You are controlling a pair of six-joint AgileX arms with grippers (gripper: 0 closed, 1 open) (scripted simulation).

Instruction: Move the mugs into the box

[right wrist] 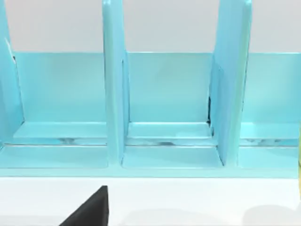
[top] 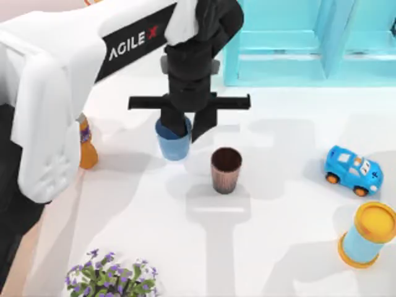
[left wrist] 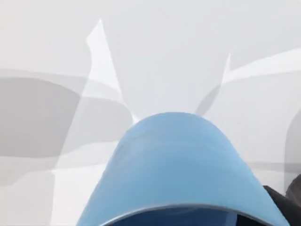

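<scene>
From above, the left gripper (top: 190,127) straddles the rim of the light blue mug (top: 174,145), one finger inside it, left of the brown mug (top: 225,170) on the table (top: 278,204). The left wrist view shows the blue mug's wall up close. The right wrist view faces the blue shelf (right wrist: 150,117); whether the right gripper is spread cannot be told

Light blue mug (top: 175,146) rim partly under the left claw (top: 189,127); flowers (top: 111,276) cut by edge.

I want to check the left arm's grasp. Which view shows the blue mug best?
The top view: the light blue mug stands upright with the left gripper at its rim. The left wrist view gives the mug's side wall close up. The right wrist view faces the shelf unit.
</scene>
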